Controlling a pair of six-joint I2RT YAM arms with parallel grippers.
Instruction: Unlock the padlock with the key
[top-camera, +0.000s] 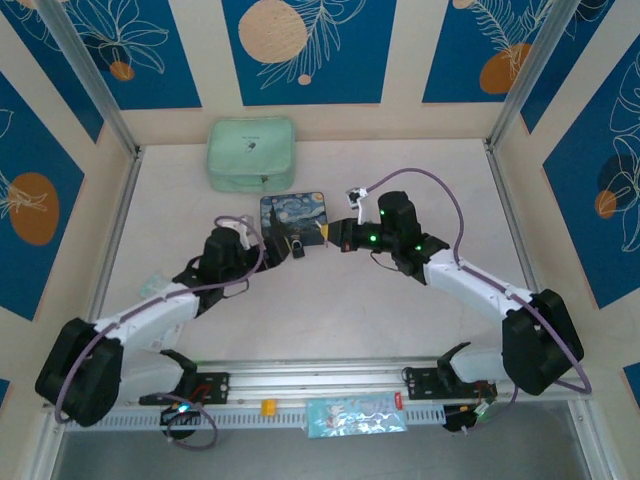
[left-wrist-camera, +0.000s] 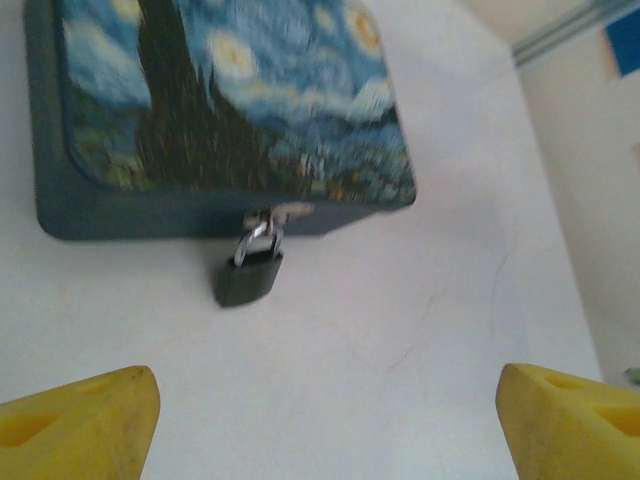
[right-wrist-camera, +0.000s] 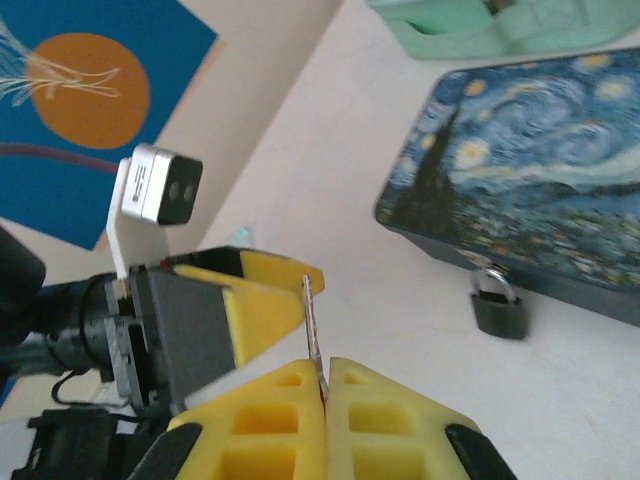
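Observation:
The padlock, small and dark with a silvery shackle, hangs from the front hasp of the swirl-painted tin box and rests on the table. In the left wrist view my left gripper stands open just short of it, with bare table between the yellow fingers. My right gripper is shut on the key, whose thin silvery blade sticks up out of the pads. The padlock lies to the left of that key, apart from it. From above, both grippers flank the padlock.
A mint green case lies behind the tin box near the back wall. The left arm's finger and wrist camera sit close beside the key. A printed packet rests on the front rail.

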